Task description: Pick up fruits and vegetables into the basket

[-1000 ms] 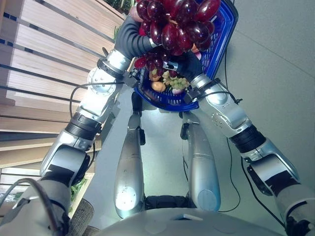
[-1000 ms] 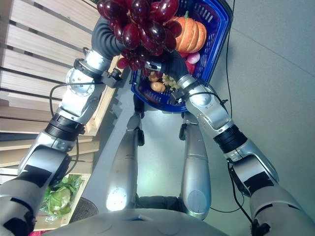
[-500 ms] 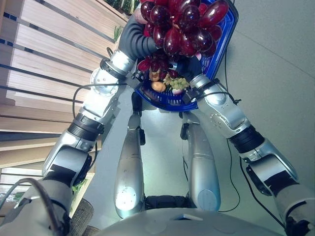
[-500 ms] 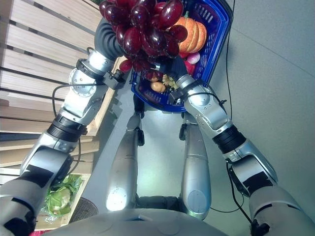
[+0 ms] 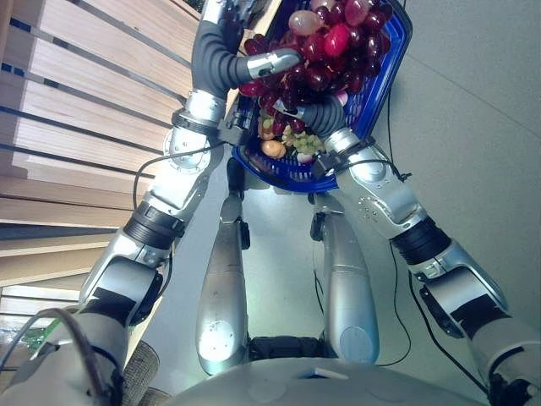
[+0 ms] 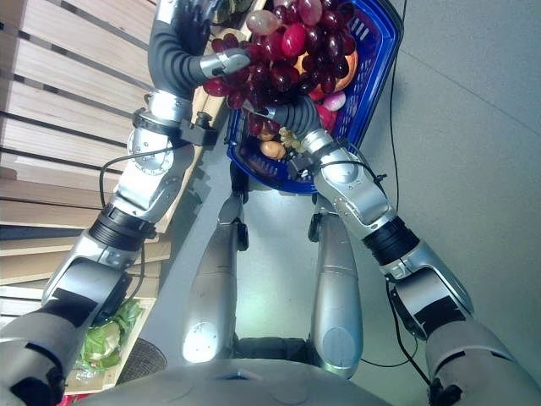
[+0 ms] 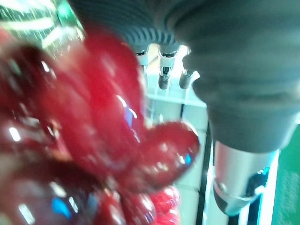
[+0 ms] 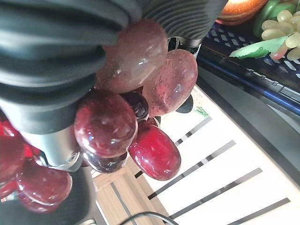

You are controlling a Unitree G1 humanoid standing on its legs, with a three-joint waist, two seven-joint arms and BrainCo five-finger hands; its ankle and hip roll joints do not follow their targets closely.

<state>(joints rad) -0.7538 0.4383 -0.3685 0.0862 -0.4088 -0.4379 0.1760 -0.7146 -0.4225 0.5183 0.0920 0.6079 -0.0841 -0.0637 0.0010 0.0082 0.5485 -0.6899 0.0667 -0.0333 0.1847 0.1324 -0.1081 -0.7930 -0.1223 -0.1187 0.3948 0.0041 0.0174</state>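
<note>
**Inspector:** Left hand (image 6: pixel 201 63), fingers first.

**Assistant:** In its wrist view the fingers (image 7: pixel 163 77) run straight in one row and the thumb (image 7: pixel 233 185) stands apart from them. None curls round anything. The red grapes (image 5: pixel 325 51) lie against the palm side, and in the eye views the thumb points into the bunch.

**Inspector:** Right hand (image 5: pixel 314 112)?

**Assistant:** Its dark cover sits under the bunch at the basket's inner side. The fingers are partly closed round the grapes.

**Inspector:** Where is the task's item?

**Assistant:** One bunch of red grapes, spread over the open top of the blue basket (image 6: pixel 373 80), between the two hands and touching both.

**Inspector:** Count the basket's contents.

**Assistant:** There is one basket. Inside it are one orange pumpkin (image 6: pixel 344 69), largely hidden by the bunch, one cluster of green grapes (image 5: pixel 305 143), two small orange fruits (image 5: pixel 272 149) and at least two pinkish items (image 6: pixel 335 101) that I cannot identify.

**Inspector:** And the surroundings?

**Assistant:** One slatted wooden rack (image 5: pixel 59 110) on the robot's left, with one leafy green (image 6: pixel 106 340) at its foot, and grey floor (image 6: pixel 473 152) on the right.
</note>
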